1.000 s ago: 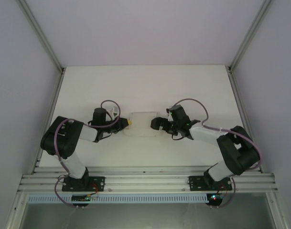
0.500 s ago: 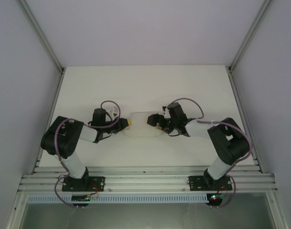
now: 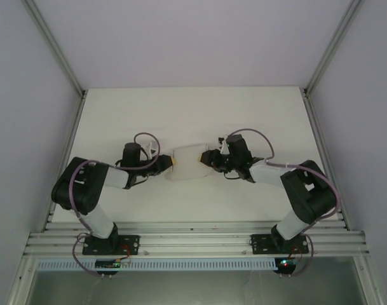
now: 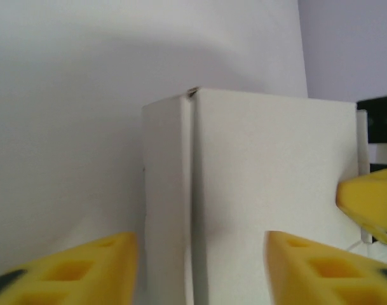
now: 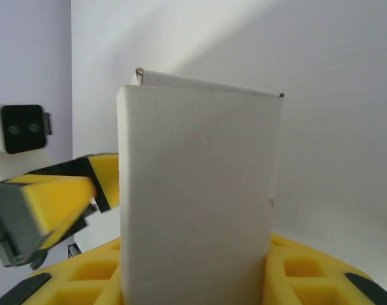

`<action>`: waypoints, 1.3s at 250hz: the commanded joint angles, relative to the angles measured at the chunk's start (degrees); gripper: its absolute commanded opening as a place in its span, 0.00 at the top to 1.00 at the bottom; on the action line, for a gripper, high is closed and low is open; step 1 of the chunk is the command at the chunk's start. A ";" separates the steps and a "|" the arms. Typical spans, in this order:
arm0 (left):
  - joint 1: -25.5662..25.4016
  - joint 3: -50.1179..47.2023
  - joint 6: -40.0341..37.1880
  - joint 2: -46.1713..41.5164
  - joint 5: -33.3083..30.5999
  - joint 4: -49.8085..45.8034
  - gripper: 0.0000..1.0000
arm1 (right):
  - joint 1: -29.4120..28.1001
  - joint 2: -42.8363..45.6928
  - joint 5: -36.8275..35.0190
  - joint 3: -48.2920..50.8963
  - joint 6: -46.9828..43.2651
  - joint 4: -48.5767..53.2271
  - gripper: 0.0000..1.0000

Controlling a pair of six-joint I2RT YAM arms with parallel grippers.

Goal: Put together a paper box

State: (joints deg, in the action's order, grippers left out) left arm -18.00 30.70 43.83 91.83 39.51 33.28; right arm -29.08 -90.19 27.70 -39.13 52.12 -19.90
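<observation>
Your left gripper (image 3: 169, 164) has its jaws spread wide and nothing pinched, with its yellow fingers (image 4: 85, 267) right up at the paper box (image 3: 188, 164). The box sits mid-table (image 3: 257, 114) between both arms, folded up. On the right, your right gripper (image 3: 209, 159) is clamped on the box's other end, pads against both faces.

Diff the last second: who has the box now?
Handover. The left gripper opened its jaws and let go of the left edge of the box. The right gripper slid left onto the right edge and its jaws closed on it. The box shifted slightly. The arm bases and the table are unchanged, and the left gripper stays by the box.
</observation>
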 commanded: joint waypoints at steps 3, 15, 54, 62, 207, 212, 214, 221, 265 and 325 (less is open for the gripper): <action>-0.48 4.57 -8.88 -6.23 -4.05 -10.32 0.00 | 1.35 2.59 0.98 0.08 1.76 1.17 0.63; -1.16 5.52 -12.72 -8.42 -6.86 -13.58 0.00 | 2.06 3.15 1.12 -0.50 2.39 3.26 0.63; -7.62 9.79 -31.03 -14.09 -17.79 -24.11 0.00 | 5.69 3.97 3.43 -5.17 2.83 17.22 0.63; -9.60 10.98 -34.78 -14.85 -20.67 -26.34 0.00 | 6.94 3.97 4.98 -6.19 3.30 19.52 0.63; -34.58 23.08 -76.53 -5.91 -50.83 -36.66 0.00 | 20.56 -1.70 28.66 -22.74 3.30 55.71 0.65; -34.98 23.06 -77.14 -5.29 -52.35 -35.50 0.00 | 20.48 -1.81 28.61 -22.70 3.19 55.85 0.65; -35.15 23.02 -77.32 -5.05 -53.00 -35.02 0.00 | 20.47 -1.82 28.63 -22.71 3.11 55.92 0.65; -35.41 23.01 -77.81 -4.29 -54.89 -33.55 0.00 | 20.47 -1.99 28.77 -22.64 3.02 56.52 0.64; -35.53 23.37 -79.25 -2.21 -54.13 -30.69 0.01 | 20.73 -2.27 30.42 -22.70 1.92 58.89 0.62; -35.53 22.97 -80.10 -1.87 -52.19 -27.16 0.10 | 20.42 -2.86 32.32 -22.26 2.11 59.24 0.62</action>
State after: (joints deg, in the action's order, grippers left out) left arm -53.54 52.47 -34.35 89.32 -12.95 2.28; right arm -7.94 -92.40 53.63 -60.82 55.24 35.83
